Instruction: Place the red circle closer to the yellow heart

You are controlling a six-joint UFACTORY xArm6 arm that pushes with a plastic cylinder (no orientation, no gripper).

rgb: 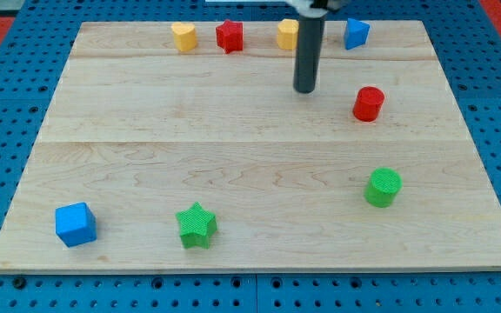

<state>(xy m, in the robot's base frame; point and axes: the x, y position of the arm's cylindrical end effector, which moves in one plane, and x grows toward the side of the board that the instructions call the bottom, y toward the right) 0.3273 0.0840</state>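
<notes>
The red circle (368,103) stands at the view's right, in the upper half of the wooden board. The yellow heart (183,36) sits near the view's top edge, left of centre, far from the red circle. My tip (304,89) is on the board to the left of the red circle and slightly above it, apart from it, with a clear gap between them. It is well to the right of and below the yellow heart.
A red star (230,36) lies right of the yellow heart. A yellow block (288,34) sits partly behind the rod, and a blue block (356,33) right of it. A green circle (383,187), green star (197,225) and blue cube (76,223) lie lower down.
</notes>
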